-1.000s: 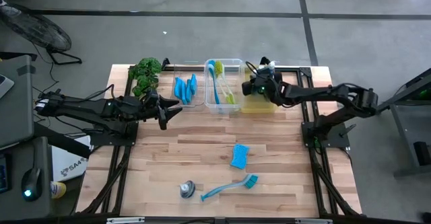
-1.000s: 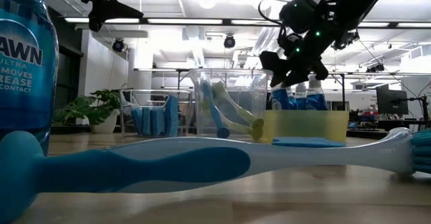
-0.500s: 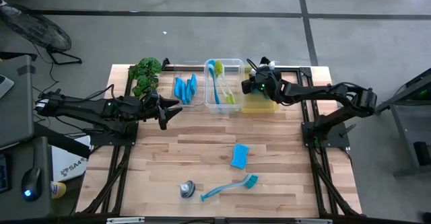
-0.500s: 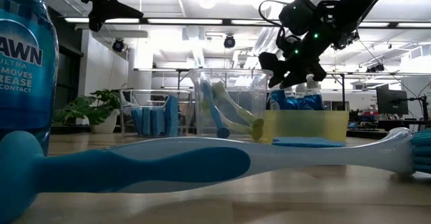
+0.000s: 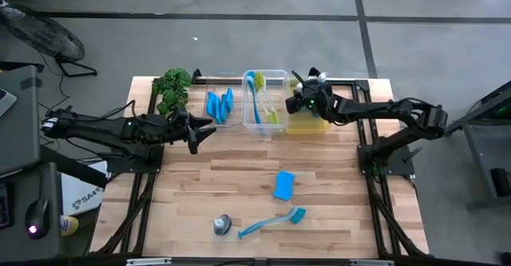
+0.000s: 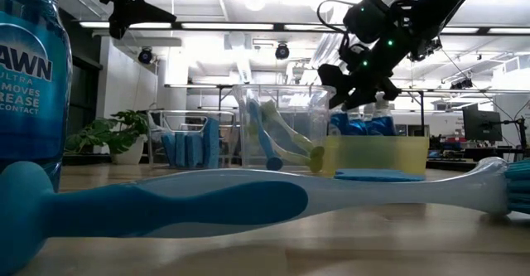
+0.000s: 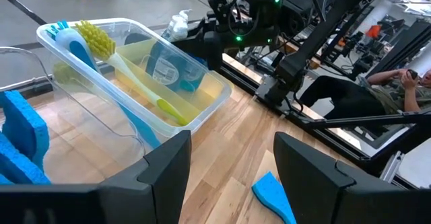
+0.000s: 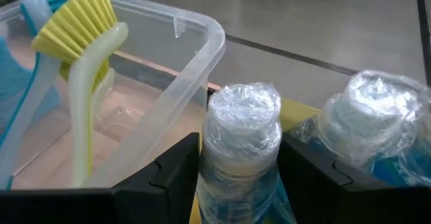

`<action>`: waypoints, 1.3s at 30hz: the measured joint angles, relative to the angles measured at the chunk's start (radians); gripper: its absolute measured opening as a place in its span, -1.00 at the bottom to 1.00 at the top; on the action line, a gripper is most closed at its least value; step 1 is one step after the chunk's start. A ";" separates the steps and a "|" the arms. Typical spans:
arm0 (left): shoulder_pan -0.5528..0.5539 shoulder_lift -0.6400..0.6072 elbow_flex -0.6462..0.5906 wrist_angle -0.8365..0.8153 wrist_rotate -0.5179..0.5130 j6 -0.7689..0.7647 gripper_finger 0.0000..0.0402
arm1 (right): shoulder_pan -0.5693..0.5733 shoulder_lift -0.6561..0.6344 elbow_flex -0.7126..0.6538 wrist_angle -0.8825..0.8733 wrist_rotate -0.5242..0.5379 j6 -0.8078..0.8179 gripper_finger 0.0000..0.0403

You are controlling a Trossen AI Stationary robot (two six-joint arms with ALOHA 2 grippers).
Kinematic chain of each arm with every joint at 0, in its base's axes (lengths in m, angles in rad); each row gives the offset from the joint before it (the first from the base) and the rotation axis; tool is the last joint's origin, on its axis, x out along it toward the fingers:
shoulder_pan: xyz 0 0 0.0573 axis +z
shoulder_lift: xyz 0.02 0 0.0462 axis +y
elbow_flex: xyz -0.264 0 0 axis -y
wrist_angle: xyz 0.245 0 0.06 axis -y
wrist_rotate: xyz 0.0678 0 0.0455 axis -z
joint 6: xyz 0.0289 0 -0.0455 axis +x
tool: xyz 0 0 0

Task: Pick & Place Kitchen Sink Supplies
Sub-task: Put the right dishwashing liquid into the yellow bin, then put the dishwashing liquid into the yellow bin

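Observation:
My right gripper point(image 5: 297, 104) hangs over the yellow bin point(image 5: 307, 125) at the far side of the table. Its open fingers stand close on either side of the plastic-wrapped cap of a blue-liquid bottle point(image 8: 242, 116), which stands upright in that bin beside a second wrapped bottle point(image 8: 377, 116). My left gripper point(image 5: 200, 130) waits open and empty above the table's left half. On the near part of the table lie a blue sponge point(image 5: 283, 184), a blue dish brush point(image 5: 271, 222) and a bottle point(image 5: 222, 226). My right gripper's fingers point(image 8: 176, 177) flank the bottle's wrapped cap and neck point(image 8: 237, 153), coming at it slanting down from the table's right. The gaps are too narrow to tell whether the fingers touch the bottle. The bottle stands upright in the yellow bin.
A clear bin point(image 5: 263, 102) with a blue and a yellow-green brush stands left of the yellow bin. Farther left is a clear bin with blue sponges point(image 5: 219, 105), then a green plant point(image 5: 172, 86). Bare wood lies across the table's middle.
My right gripper has opened a little wider above the yellow bin, staying in the same place over the bottles.

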 joint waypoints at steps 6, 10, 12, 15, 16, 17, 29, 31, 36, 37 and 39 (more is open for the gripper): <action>0.000 0.000 0.000 0.000 0.016 0.000 0.04 | 0.000 0.001 0.023 -0.049 -0.030 0.004 -0.09; 0.000 0.000 0.000 0.000 0.020 0.000 0.04 | 0.000 0.004 0.069 -0.118 -0.046 -0.013 -0.09; 0.000 0.000 0.000 0.000 0.021 0.000 0.04 | 0.000 0.004 0.089 -0.142 -0.042 -0.020 -0.09; 0.000 0.000 0.000 0.000 0.022 0.000 0.04 | 0.000 0.003 0.098 -0.151 -0.038 -0.039 -0.09; 0.000 0.000 0.000 0.000 0.022 0.000 0.04 | 0.000 0.003 0.101 -0.152 -0.041 -0.041 -0.09; 0.000 0.000 0.000 0.000 0.022 0.000 0.04 | 0.000 0.003 0.106 -0.156 -0.044 -0.041 -0.09; 0.000 0.000 0.000 0.000 0.022 0.000 0.04 | 0.000 -0.011 0.107 -0.217 -0.096 0.004 -0.09; 0.000 0.000 0.000 0.000 0.023 0.000 0.04 | 0.000 -0.028 0.107 -0.215 -0.094 0.004 -0.09; 0.000 0.000 0.000 0.000 0.046 0.000 0.04 | -0.007 -0.085 0.107 -0.216 -0.094 -0.004 -0.02; 0.000 0.000 0.000 0.001 0.054 0.000 0.04 | -0.007 -0.099 0.107 -0.216 -0.096 -0.004 0.01; 0.000 0.000 0.000 0.001 0.073 0.000 0.04 | -0.007 -0.130 0.107 -0.217 -0.109 -0.005 0.08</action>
